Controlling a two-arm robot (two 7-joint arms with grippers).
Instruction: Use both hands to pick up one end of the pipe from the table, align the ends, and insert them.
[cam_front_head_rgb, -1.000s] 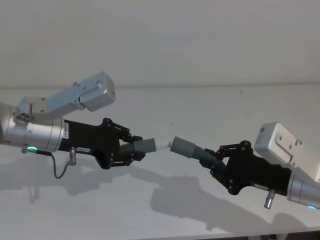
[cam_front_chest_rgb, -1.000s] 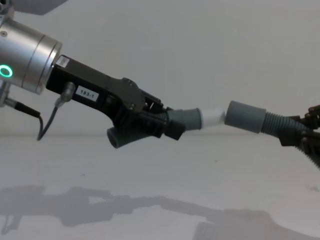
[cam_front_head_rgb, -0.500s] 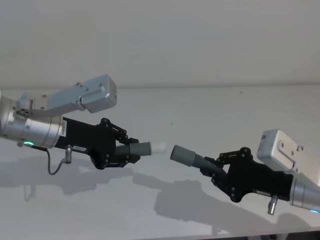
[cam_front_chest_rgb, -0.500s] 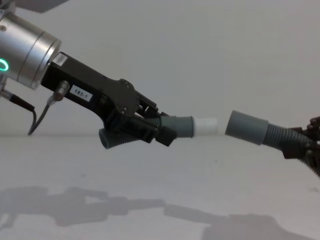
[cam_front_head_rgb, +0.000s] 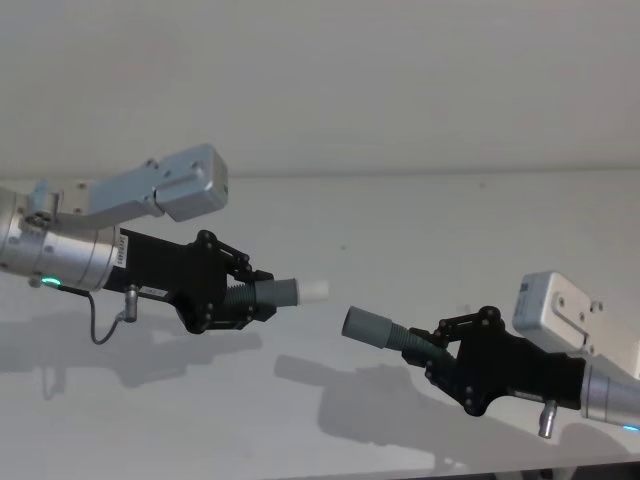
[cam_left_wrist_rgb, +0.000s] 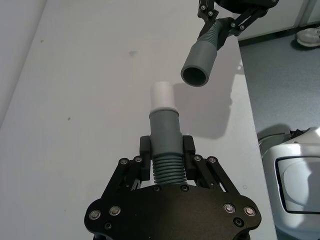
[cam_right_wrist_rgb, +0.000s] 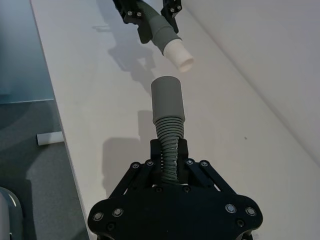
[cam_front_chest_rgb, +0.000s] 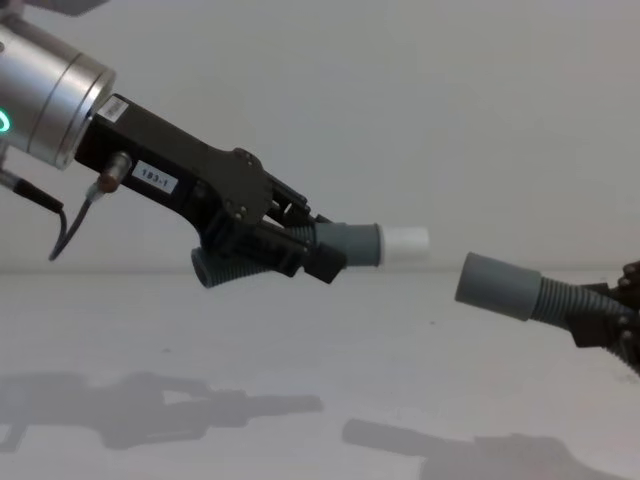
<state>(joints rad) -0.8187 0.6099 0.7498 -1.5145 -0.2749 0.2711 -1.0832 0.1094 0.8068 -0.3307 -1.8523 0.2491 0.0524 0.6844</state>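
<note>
Head view: left gripper (cam_front_head_rgb: 262, 297) jaws clamp ribbed hose piece (cam_front_head_rgb: 270, 295), white tip (cam_front_head_rgb: 314, 290) pointing right, above counter (cam_front_head_rgb: 400, 220). Right gripper (cam_front_head_rgb: 428, 345) jaws clamp other piece, open cuff (cam_front_head_rgb: 364, 325) lower, apart.
Chest view: tip (cam_front_chest_rgb: 405, 239) sits higher than cuff (cam_front_chest_rgb: 497, 285); axes offset.

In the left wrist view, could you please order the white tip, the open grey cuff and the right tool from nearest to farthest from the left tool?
1. The white tip, on the hose piece that the left tool grips, straight ahead of it.
2. The open grey cuff, past the tip and off to one side, with a gap between them.
3. The right tool, behind that cuff, gripping its ribbed hose.
</note>
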